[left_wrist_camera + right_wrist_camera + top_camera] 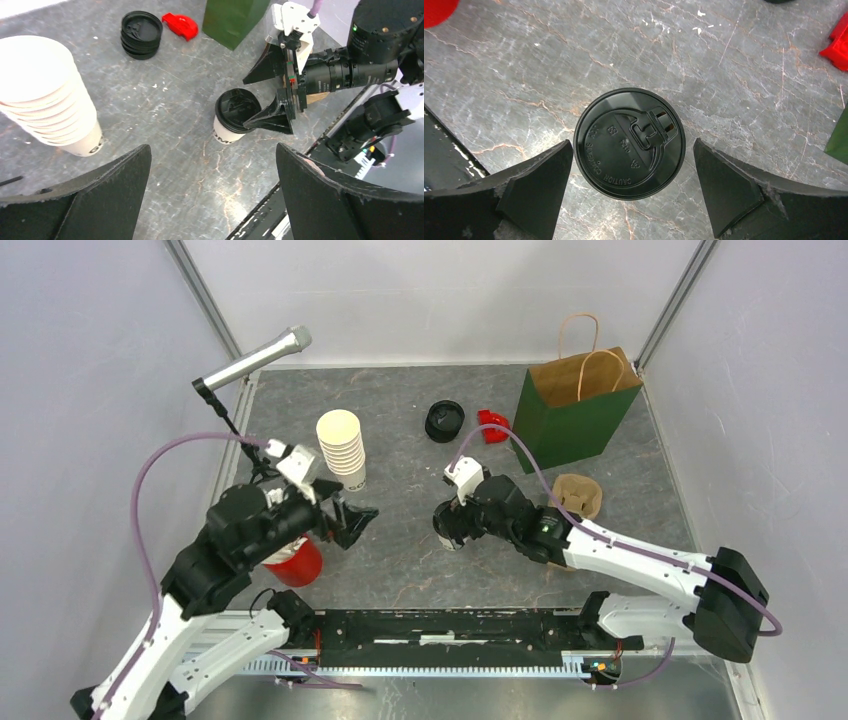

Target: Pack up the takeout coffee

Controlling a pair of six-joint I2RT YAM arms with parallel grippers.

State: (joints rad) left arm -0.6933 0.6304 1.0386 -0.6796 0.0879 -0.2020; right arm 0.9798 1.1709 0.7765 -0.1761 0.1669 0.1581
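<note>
One takeout coffee (pixel 231 120), a cream paper cup with dark print and a black lid (pixel 630 143), stands upright on the grey marbled table just ahead of the arm bases. My right gripper (pixel 632 150) hovers over it, open, one finger on each side of the lid with a gap at both sides. In the top view the right gripper (pixel 448 528) covers most of the cup. To the cup's left my left gripper (pixel 352 520) hangs open over bare table, holding nothing. In the left wrist view its fingers (pixel 115 175) frame only tabletop.
A tall stack of lidless cream cups (pixel 342 447) stands beside the left gripper. A red cup (pixel 296 563) sits under the left arm. Further back are a stack of black lids (pixel 444 420), a red piece (pixel 492 425), a green-and-brown paper bag (pixel 575 405), a cardboard carrier (pixel 578 495) and a microphone (pixel 255 358).
</note>
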